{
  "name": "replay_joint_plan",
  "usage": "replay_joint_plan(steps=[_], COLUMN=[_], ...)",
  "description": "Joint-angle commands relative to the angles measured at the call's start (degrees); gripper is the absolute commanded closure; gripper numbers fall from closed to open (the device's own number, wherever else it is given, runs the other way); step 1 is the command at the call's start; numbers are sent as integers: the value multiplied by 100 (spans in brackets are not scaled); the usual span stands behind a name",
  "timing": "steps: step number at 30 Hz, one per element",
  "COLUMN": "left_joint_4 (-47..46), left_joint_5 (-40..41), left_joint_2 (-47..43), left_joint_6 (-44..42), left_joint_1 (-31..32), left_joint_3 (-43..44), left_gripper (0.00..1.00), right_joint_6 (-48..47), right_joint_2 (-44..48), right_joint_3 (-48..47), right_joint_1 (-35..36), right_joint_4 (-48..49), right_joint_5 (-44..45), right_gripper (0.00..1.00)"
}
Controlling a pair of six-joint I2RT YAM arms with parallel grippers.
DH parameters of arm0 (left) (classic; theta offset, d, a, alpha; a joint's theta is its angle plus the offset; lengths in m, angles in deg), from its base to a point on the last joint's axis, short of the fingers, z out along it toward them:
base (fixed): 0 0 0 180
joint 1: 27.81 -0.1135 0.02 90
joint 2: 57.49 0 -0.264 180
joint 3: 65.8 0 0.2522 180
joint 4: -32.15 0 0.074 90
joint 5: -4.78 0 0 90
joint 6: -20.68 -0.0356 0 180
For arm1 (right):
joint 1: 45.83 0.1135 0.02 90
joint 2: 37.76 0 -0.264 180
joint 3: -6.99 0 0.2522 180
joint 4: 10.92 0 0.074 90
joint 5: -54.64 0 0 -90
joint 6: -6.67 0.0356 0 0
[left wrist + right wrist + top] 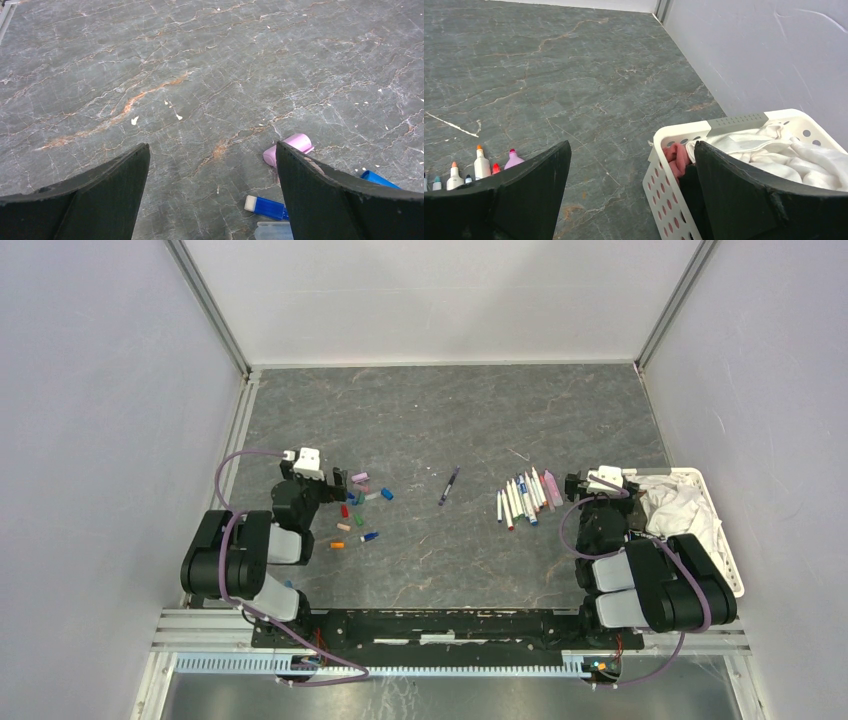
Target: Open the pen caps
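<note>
The grey veined table (pixel 440 420) carries everything observed. At its right edge stands a white perforated basket (pixel 728 550), holding a crumpled white cloth (pixel 680 505); from my right wrist view something pink (pixel 676 156) is tucked inside the near corner of the basket, and I cannot tell what it is. My right gripper (pixel 631 147) is low over the table just left of the basket, jaws spread wide with nothing between them, one finger in front of the basket wall. My left gripper (pixel 212 150) is on the left side of the table, likewise released, with only bare table in the gap. The pens (pixel 525 498) lie in a close row of white barrels just left of my right gripper, their uncapped coloured tips pointing towards the far side of the table. One dark pen (pixel 449 485) lies alone, slanted, between that row and the caps. The pen caps (pixel 358 508) are scattered loose on the table just right of my left gripper, apart from the pens. In my left wrist view a pink cap (pixel 295 145) and a blue cap (pixel 267 206) sit close beside my right-hand finger.
</note>
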Motion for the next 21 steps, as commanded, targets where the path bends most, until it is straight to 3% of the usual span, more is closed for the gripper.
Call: replay_joint_plan(steps=[1, 21], left_joint_4=[-330, -313], left_joint_5=[132, 114], left_joint_2=[-3, 34], left_joint_6=[226, 235], left_joint_1=[-40, -49], left_joint_3=[62, 89], left_gripper=[0, 0], right_joint_6=[140, 141], right_joint_2=[85, 87], right_joint_3=[642, 641], right_joint_1=[-23, -19], right_joint_4=[96, 97], right_joint_5=[-108, -111], right_gripper=[2, 2])
